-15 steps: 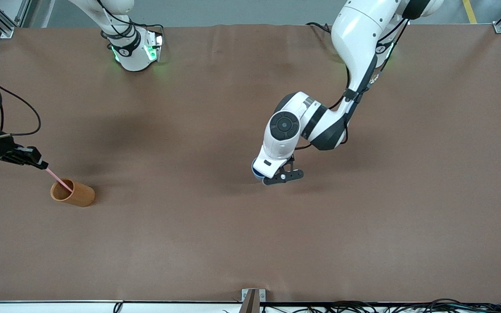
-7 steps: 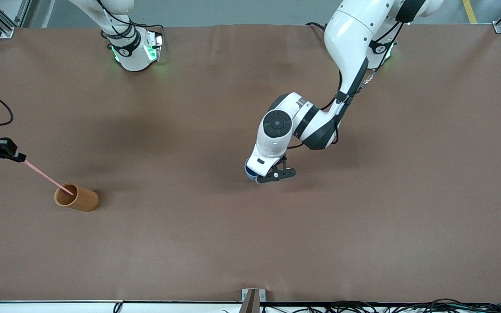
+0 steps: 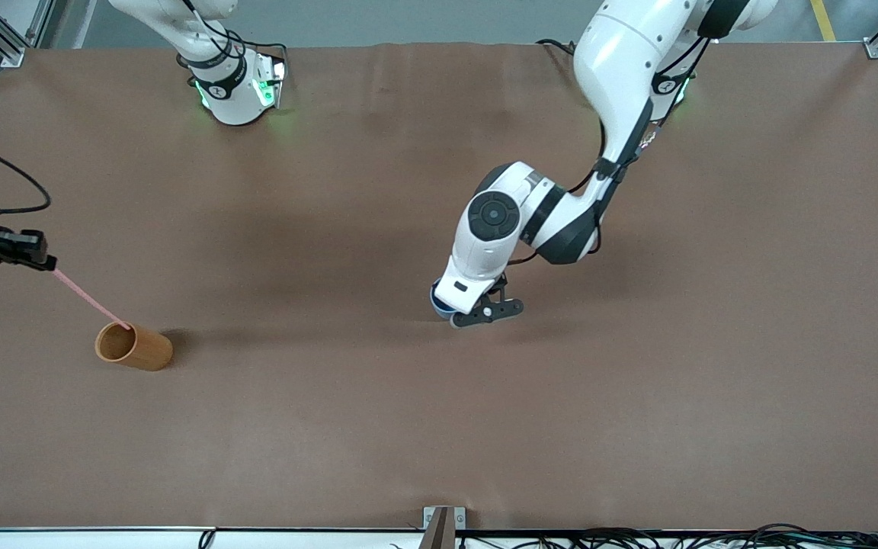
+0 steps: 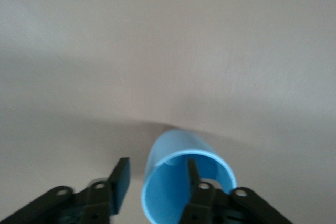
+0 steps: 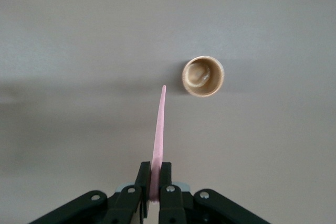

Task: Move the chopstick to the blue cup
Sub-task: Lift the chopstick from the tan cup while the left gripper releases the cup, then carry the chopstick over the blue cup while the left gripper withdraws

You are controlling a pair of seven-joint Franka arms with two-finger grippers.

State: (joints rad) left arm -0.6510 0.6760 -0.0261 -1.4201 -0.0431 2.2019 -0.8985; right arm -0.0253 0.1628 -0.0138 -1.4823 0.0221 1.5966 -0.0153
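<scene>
The blue cup (image 3: 437,300) stands upright near the table's middle, mostly hidden under the left arm's wrist. My left gripper (image 3: 485,313) is open and straddles the wall of the blue cup (image 4: 178,145), one finger inside and one outside, in the left wrist view (image 4: 157,174). My right gripper (image 3: 46,263) is at the right arm's end of the table, shut on the top of the pale-pink chopstick (image 3: 88,299). The chopstick (image 5: 159,124) hangs clear of the orange-brown cup, its tip well above the rim, pinched by the right gripper (image 5: 155,174).
The orange-brown cup (image 3: 138,348) stands upright on the brown mat near the right arm's end, seen from above as the orange-brown cup (image 5: 202,76) in the right wrist view. Both robot bases sit along the table's edge farthest from the front camera.
My left gripper has opened on the blue cup. My right gripper has drawn the chopstick up and out of the orange-brown cup.
</scene>
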